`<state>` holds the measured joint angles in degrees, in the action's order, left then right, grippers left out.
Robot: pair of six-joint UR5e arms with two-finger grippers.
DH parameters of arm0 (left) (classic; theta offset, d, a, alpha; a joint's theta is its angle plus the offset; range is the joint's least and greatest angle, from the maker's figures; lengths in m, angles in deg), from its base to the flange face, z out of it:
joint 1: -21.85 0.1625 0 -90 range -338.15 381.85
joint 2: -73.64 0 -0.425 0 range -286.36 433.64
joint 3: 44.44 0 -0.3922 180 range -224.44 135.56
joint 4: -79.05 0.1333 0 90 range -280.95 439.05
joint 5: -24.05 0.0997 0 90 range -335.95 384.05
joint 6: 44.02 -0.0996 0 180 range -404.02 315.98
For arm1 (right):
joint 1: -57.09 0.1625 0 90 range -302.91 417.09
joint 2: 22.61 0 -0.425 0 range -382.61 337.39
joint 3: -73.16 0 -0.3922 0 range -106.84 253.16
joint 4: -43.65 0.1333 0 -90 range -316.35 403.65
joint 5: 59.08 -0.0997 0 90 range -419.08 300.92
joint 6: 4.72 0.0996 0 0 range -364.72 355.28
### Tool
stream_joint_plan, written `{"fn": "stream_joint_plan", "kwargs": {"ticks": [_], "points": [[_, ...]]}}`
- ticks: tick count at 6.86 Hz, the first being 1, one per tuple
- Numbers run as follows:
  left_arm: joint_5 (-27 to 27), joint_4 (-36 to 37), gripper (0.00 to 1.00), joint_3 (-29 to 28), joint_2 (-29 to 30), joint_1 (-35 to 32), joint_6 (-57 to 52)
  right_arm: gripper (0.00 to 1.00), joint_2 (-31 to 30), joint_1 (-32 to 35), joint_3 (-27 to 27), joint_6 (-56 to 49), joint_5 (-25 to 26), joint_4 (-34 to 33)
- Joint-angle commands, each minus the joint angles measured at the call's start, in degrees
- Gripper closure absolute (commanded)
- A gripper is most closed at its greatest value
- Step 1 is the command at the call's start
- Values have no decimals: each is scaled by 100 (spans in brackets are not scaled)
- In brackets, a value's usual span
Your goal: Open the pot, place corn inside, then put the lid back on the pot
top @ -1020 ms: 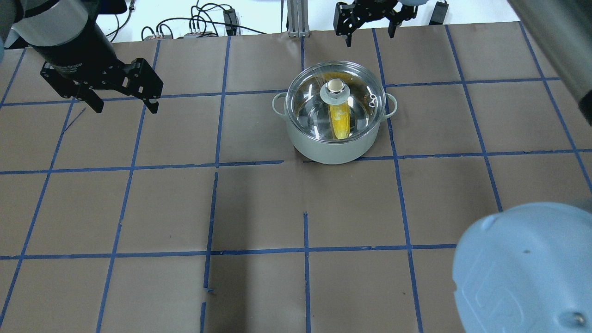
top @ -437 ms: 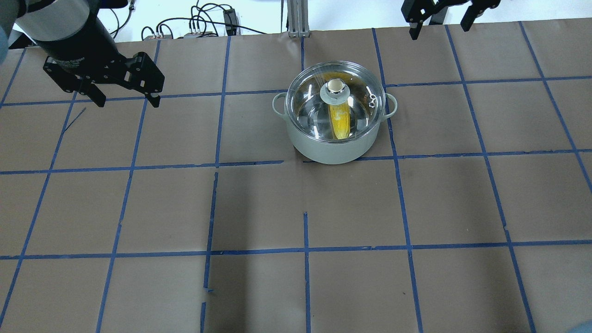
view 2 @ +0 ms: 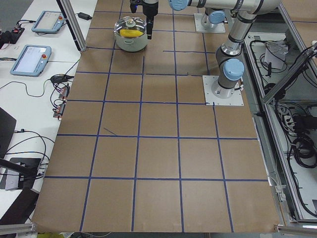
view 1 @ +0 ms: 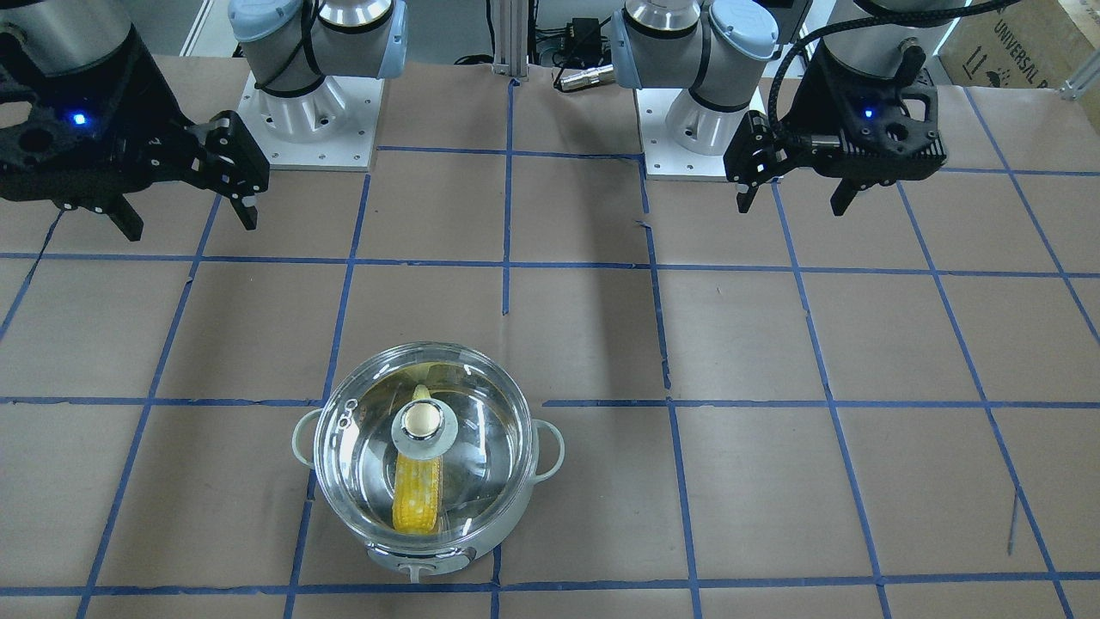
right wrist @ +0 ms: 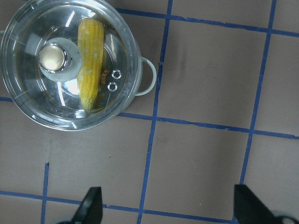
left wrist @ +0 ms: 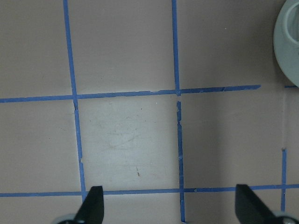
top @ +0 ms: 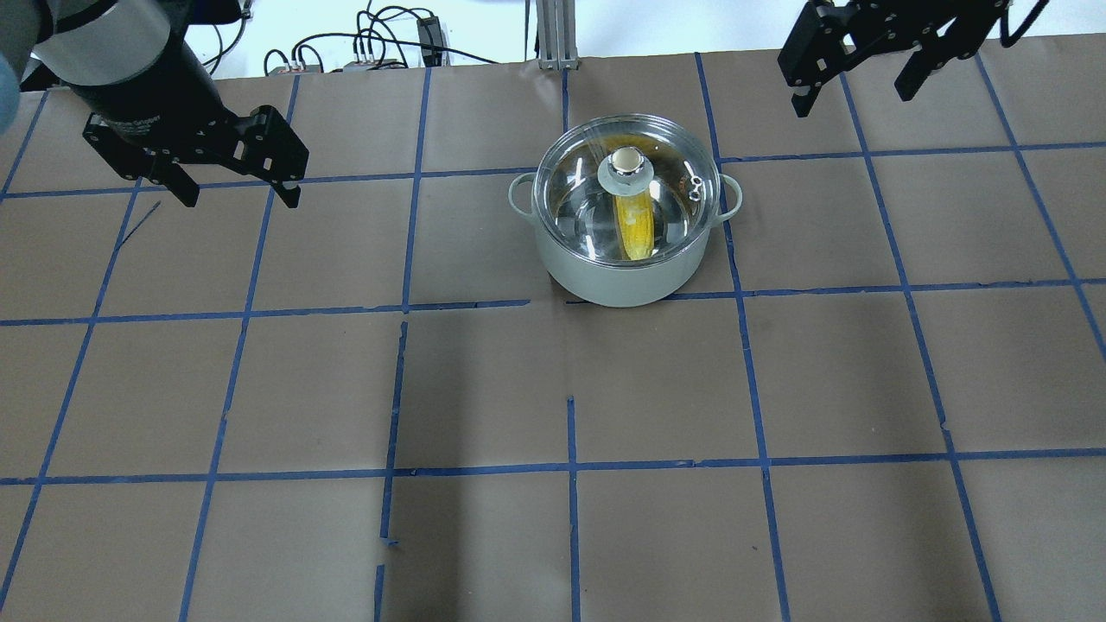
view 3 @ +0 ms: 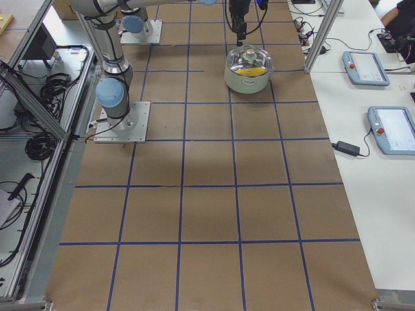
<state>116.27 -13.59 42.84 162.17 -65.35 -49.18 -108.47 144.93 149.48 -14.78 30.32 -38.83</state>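
Observation:
The pale grey-white pot [top: 622,275] stands on the table with the clear glass lid [top: 577,186] seated on it. The yellow corn [top: 638,229] lies inside, seen through the glass. They also show in the front view as pot [view 1: 551,447], lid [view 1: 485,430] and corn [view 1: 417,492], and in the right wrist view as lid [right wrist: 28,95] and corn [right wrist: 91,56]. My left gripper [top: 238,194] is open and empty, far left of the pot. My right gripper [top: 854,97] is open and empty, to the pot's far right.
Brown paper with a blue tape grid covers the table [top: 553,389]. Cables [top: 380,43] lie beyond the far edge. The two arm bases [view 1: 309,112] stand on the robot's side. The pot's edge shows at the top right of the left wrist view [left wrist: 287,42].
My right gripper has moved to the right, away from behind the pot, and the right arm's elbow has left the lower right corner. My left gripper has barely shifted.

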Motion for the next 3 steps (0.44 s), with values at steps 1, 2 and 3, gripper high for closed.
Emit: {"fn": "stream_joint_plan", "kwargs": {"ticks": [1,2,3], "points": [[-2,1,0,26,-12,-7,6,0,-184,-30,-3,-6,138,451],[-2,1,0,52,-20,-16,24,0,-203,-30,-3,-6,130,451],[-37,18,0,-52,6,2,41,0,-229,-30,-12,3,130,451]]}}
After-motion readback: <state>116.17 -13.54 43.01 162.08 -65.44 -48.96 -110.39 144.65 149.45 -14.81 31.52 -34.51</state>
